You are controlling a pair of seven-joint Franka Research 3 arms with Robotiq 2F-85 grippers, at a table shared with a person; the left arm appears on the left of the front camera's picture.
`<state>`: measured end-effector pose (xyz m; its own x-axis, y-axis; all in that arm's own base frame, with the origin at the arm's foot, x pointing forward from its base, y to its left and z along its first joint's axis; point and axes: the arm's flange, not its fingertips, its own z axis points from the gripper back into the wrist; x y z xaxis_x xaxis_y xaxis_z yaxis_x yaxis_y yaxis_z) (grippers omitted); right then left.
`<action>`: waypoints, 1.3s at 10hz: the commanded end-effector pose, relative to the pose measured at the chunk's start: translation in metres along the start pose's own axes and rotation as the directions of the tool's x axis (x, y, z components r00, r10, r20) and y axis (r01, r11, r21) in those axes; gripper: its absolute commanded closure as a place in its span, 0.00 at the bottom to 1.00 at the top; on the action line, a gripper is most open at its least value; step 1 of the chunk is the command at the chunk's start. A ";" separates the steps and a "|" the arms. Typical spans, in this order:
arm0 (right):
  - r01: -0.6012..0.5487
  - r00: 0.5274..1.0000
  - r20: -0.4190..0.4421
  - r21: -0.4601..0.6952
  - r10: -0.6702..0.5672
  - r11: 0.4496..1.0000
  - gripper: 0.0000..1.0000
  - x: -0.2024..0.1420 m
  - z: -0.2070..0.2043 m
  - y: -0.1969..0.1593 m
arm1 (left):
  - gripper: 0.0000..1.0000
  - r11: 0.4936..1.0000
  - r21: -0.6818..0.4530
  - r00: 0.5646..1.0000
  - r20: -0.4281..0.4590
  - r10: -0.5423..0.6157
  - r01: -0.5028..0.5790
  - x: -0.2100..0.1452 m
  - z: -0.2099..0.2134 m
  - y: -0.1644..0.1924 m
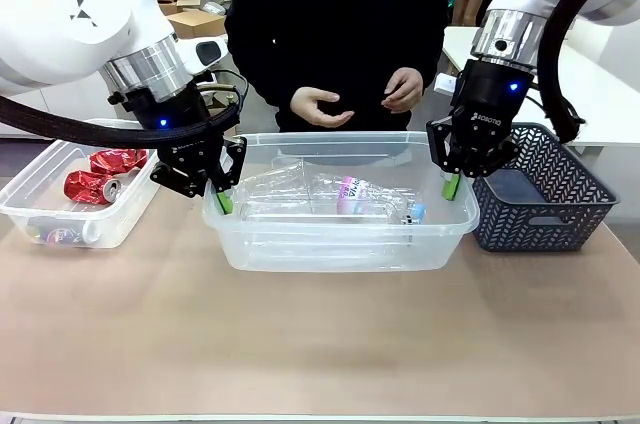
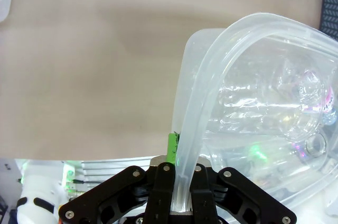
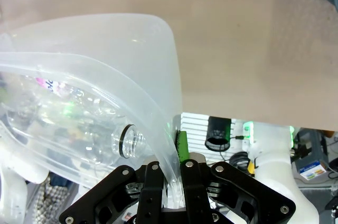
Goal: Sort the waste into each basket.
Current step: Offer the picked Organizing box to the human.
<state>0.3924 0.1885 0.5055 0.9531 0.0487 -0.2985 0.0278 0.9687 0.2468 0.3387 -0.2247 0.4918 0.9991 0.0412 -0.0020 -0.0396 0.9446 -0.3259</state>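
Bare tan counter (image 1: 320, 344) runs smooth and matte along the near side, with open room in front of the middle tub (image 1: 340, 244), a clear, glossy plastic rectangle with rounded corners and a rolled rim. Inside it lie crumpled clear bottles (image 1: 330, 196), one with a pinkish label, ribbed and shiny through the walls. The left tool (image 1: 222, 199) is clamped tight on the tub's left rim, green pads pinching the thin wall (image 2: 185, 171); the right tool (image 1: 450, 184) is likewise closed down on the right rim (image 3: 169, 176), a bottle's open neck (image 3: 129, 140) just inside. A second clear tub (image 1: 60, 209) sits near the counter's left edge, just beside the left tool, holding crushed red cans (image 1: 100, 174) with dented metal skins. Just right of the middle tub stands a dark blue-grey lattice basket (image 1: 545, 199), close by the right tool. Across the counter a person in black stands, hands (image 1: 360, 99) held apart above the far rim.
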 end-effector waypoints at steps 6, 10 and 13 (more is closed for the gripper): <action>-0.001 1.000 -0.005 0.005 0.002 1.000 1.00 0.000 0.005 -0.005 | 1.00 1.000 0.004 0.999 0.020 0.029 -0.029 0.003 0.005 0.012; -0.039 0.999 0.010 0.027 0.039 0.999 0.96 0.066 0.069 -0.002 | 0.97 0.996 0.005 0.995 0.038 -0.091 0.091 0.070 0.032 -0.017; -0.039 0.997 -0.071 0.051 0.042 0.998 0.96 0.131 0.100 -0.011 | 0.97 0.997 0.068 0.992 0.118 -0.049 0.041 0.144 0.049 -0.012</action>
<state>0.5251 0.1751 0.5437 0.9535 0.0571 -0.2961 0.0406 0.9487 0.3137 0.4593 -0.2276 0.5390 0.9942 0.0098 0.1072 0.0218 0.9569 -0.2895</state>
